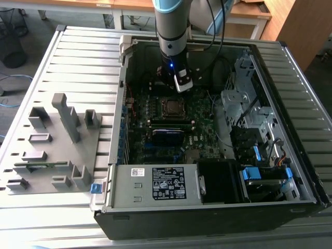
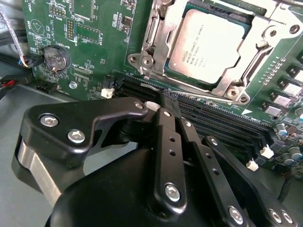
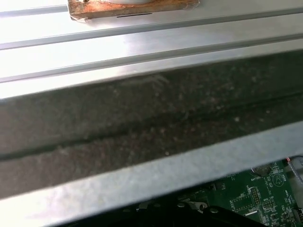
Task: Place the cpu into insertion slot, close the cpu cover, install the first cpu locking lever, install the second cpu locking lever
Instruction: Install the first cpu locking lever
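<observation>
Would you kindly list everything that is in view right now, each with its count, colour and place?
table: one, silver, slatted, under everything
computer case: one, black and grey, open, on the table
fixture: one, grey, beside the case on the exterior view's left
power supply: one, grey with a white label, at the case's near edge
motherboard: one, green, on the case floor
cpu cover: one, silver frame, lying flat on the motherboard
cpu: one, silver-grey, showing through the cover's window
coin battery: one, silver, on the motherboard
memory slots: several, black, beside the cover
arm: one, grey and blue, reaching into the case
gripper: one, black, shut, over the memory slots
</observation>
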{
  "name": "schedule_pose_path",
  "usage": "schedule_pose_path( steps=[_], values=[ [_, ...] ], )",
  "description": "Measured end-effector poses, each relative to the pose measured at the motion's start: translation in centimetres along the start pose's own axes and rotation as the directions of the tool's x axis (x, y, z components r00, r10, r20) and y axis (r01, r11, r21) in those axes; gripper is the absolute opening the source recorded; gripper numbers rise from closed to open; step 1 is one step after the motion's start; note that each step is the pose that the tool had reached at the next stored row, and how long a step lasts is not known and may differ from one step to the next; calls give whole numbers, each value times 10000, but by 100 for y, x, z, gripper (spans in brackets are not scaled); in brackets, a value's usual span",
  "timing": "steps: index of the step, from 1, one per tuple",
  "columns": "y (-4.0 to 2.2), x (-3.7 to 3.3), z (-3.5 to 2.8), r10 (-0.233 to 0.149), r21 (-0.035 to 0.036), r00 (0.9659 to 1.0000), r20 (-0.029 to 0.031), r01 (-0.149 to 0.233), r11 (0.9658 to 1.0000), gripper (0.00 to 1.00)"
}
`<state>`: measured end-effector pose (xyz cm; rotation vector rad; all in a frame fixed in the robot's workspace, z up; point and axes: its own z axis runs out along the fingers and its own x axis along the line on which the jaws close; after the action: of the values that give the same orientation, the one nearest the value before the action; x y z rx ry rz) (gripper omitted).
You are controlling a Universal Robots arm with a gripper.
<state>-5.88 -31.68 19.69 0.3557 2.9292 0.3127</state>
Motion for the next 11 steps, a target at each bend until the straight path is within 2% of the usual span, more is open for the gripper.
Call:
schedule_pose_path(
  steps=[11],
  values=[
    [-40,-5,15,-1,-2,10000,8,1,10000,10]
  ],
)
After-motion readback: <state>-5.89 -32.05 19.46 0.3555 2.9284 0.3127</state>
